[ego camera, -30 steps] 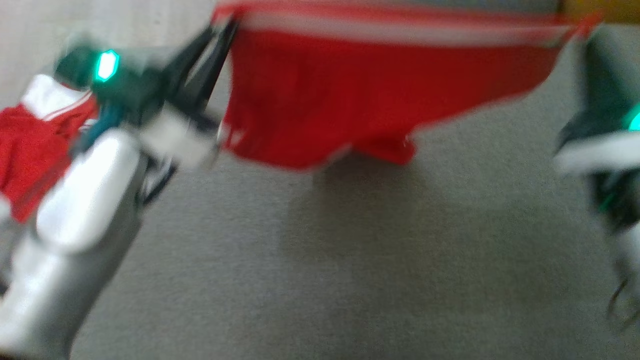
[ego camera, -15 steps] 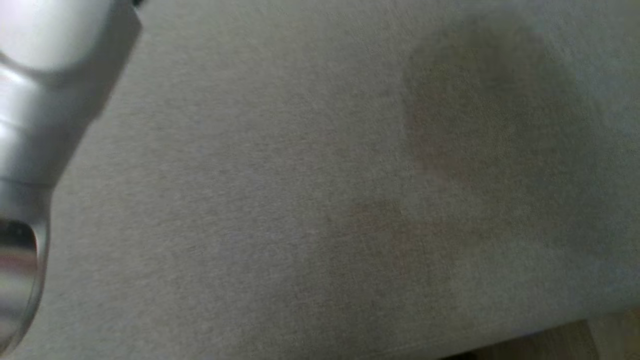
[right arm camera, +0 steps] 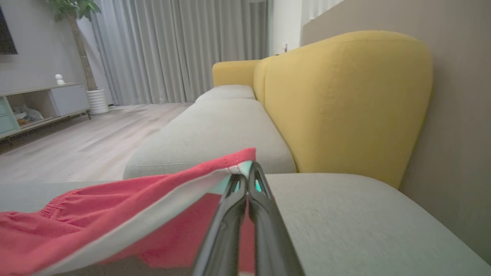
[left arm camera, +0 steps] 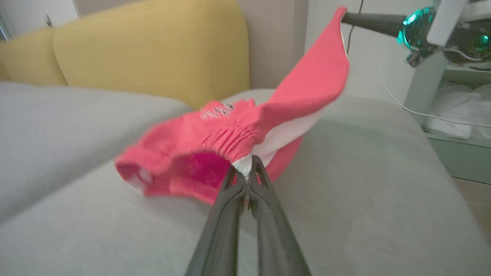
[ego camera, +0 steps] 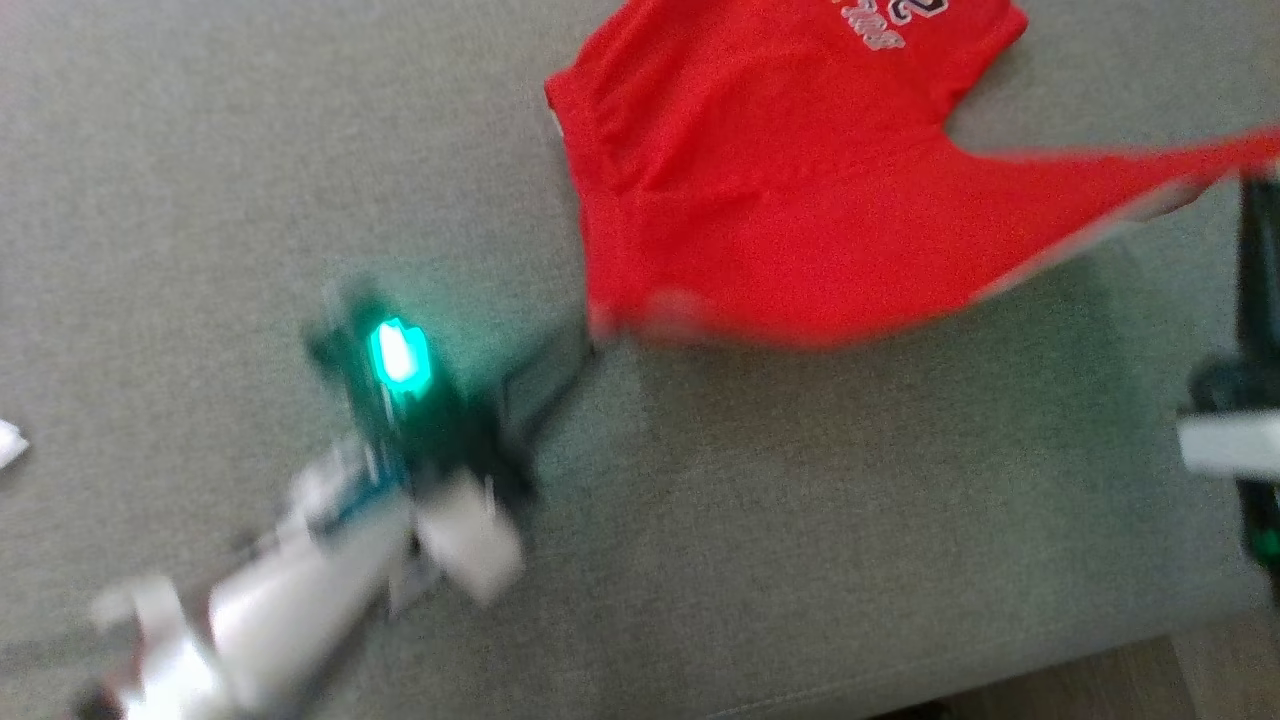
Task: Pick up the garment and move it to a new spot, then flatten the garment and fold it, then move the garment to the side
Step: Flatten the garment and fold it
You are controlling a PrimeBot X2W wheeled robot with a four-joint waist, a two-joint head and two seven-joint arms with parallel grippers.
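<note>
Sofa seat (ego camera: 800,540) now carries half the red garment (ego camera: 780,200).
It hung in the air before; now its far part lies down for flattening, and my left end effector (left arm camera: 247,172) and right end effector (right arm camera: 247,174) pinch its near edge.

A wide grey fabric sofa seat (ego camera: 800,560) carries everything here, its weave plain, with plump yellow back cushions (left arm camera: 153,50) standing along its far edge. On it lies a red cloth garment (ego camera: 780,200) with white lettering near one end. Its far part rests on the seat, while two near corners are lifted clear, showing a white band along the edge. Well apart from it, at the left edge of the head view, sits a small white scrap (ego camera: 8,443), too blurred to make out. Pale wooden floor (right arm camera: 76,142) runs beside the sofa.
</note>
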